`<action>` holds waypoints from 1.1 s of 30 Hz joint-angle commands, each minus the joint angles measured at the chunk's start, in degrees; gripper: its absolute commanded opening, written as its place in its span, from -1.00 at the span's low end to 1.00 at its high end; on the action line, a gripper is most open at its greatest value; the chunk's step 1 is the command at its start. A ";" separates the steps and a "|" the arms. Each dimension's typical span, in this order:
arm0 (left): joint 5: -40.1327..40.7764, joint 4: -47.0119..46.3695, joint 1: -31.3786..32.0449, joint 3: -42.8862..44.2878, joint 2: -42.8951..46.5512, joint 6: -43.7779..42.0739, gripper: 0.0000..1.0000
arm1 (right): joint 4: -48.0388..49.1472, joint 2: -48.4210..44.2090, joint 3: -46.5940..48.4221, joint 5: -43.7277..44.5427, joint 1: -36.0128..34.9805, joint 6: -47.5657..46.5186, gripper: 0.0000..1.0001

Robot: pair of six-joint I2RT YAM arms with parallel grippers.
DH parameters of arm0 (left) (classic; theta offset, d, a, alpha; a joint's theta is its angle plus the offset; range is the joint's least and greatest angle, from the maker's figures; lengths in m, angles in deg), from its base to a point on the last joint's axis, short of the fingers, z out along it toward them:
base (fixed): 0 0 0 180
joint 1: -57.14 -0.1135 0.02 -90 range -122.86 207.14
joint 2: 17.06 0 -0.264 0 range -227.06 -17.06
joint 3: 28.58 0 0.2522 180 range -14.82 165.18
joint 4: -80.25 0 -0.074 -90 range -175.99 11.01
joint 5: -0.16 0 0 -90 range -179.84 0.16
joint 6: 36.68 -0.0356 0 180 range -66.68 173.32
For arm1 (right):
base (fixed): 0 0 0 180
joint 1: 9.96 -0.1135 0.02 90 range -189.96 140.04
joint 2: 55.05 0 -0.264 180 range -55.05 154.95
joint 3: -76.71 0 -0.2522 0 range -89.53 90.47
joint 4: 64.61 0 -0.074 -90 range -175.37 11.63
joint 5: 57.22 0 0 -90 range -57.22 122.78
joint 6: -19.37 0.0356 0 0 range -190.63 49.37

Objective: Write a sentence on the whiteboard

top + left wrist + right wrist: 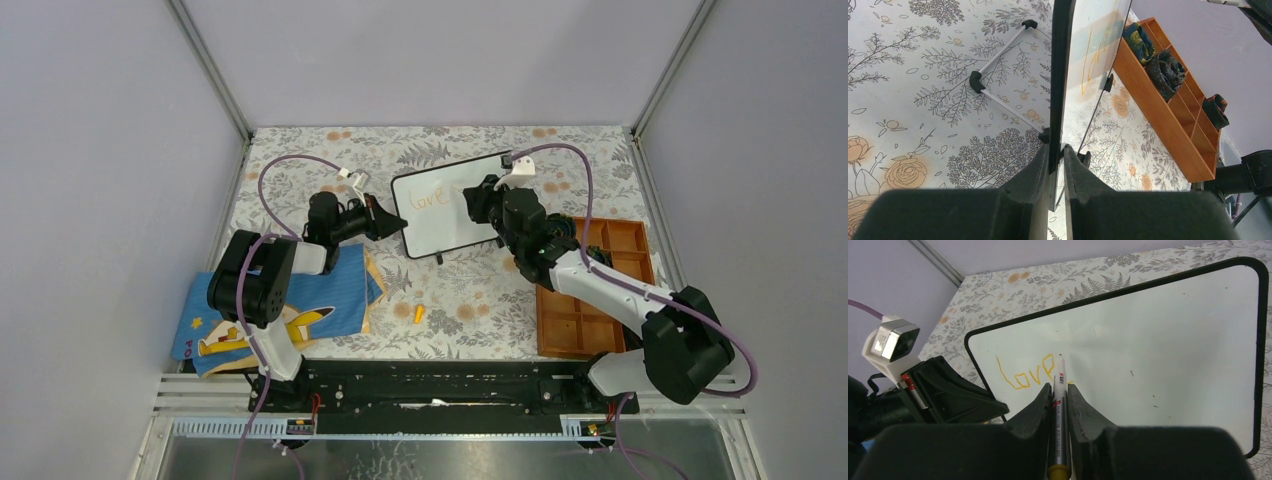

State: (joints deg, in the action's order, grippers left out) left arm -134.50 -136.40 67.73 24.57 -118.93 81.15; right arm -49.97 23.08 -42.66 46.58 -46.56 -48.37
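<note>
We see left gripper [1055, 148] pinching board [460, 215] edge, right gripper [1058, 386] clamped on marker [1060, 374]; hard press could tilt board, skew writing [1024, 374].

Robot lab test cell, not a home. Plain grey-lilac wall panels [440, 60] on 3 sides w/ aluminium corner posts [212, 75] at 11 & 1 o'clock. Left arm [255, 285] & right arm [610, 290] bolted to black rail [440, 385] at 6 o'clock. Purple cables [283, 163] loop off them, and there's a small camera [892, 342] on the left wrist. Table covered w/ floral cloth [470, 295]. Wooden sorting tray [572, 325] at 4 o'clock.
</note>
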 commanded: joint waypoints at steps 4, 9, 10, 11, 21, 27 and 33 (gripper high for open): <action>1.17 3.15 0.32 0.44 -0.17 -2.07 -1.00 | -3.68 0.86 4.87 3.05 -0.01 -2.89 -1.00; 1.16 3.26 0.40 0.43 -0.23 -2.14 -1.00 | -5.25 2.16 6.19 3.16 0.04 -3.67 -1.00; 1.16 3.34 0.40 0.48 -0.23 -2.17 -1.00 | -5.02 2.32 6.14 3.15 -0.03 -3.85 -1.00; 1.16 3.35 0.39 0.43 -0.19 -2.17 -1.00 | -4.87 2.44 6.19 3.15 0.01 -4.00 -1.00; 1.34 3.46 0.39 0.46 -0.18 -2.26 -1.00 | -4.59 3.42 7.00 0.69 0.03 -5.12 -1.00; 1.36 3.56 0.48 0.46 -0.19 -2.35 -1.00 | -3.77 3.46 6.74 0.81 0.00 -4.85 -1.00; 1.34 3.64 0.46 0.46 -0.24 -2.43 -1.00 | -0.55 2.35 5.34 2.13 0.03 -4.90 -1.00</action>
State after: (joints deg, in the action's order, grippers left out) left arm -134.52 -136.14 67.73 24.68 -118.93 80.87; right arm -55.85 26.67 -38.28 48.14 -46.56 -52.46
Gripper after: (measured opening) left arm 0.180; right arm 0.188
